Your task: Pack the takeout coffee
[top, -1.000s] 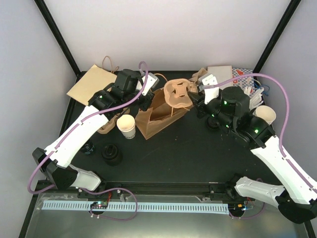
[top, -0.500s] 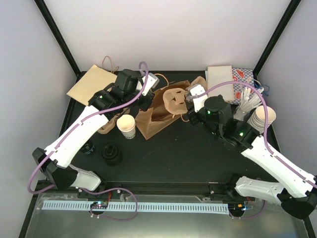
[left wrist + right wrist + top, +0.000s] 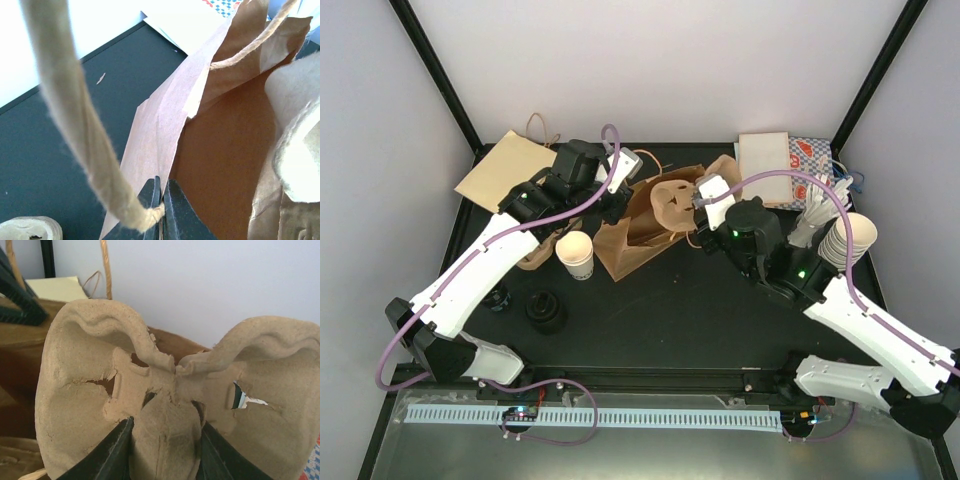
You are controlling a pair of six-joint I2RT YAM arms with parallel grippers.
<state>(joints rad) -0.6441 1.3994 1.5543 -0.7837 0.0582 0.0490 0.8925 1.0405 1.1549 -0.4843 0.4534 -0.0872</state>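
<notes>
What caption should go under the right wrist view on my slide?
Right gripper holds the moulded cup carrier in its jaws at the open brown paper bag.

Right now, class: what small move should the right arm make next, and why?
Probably lower the right gripper so the cup carrier it grips sinks into the paper bag: the carrier sits at the bag's mouth, and the left gripper pinches the bag's edge, holding it open.
</notes>
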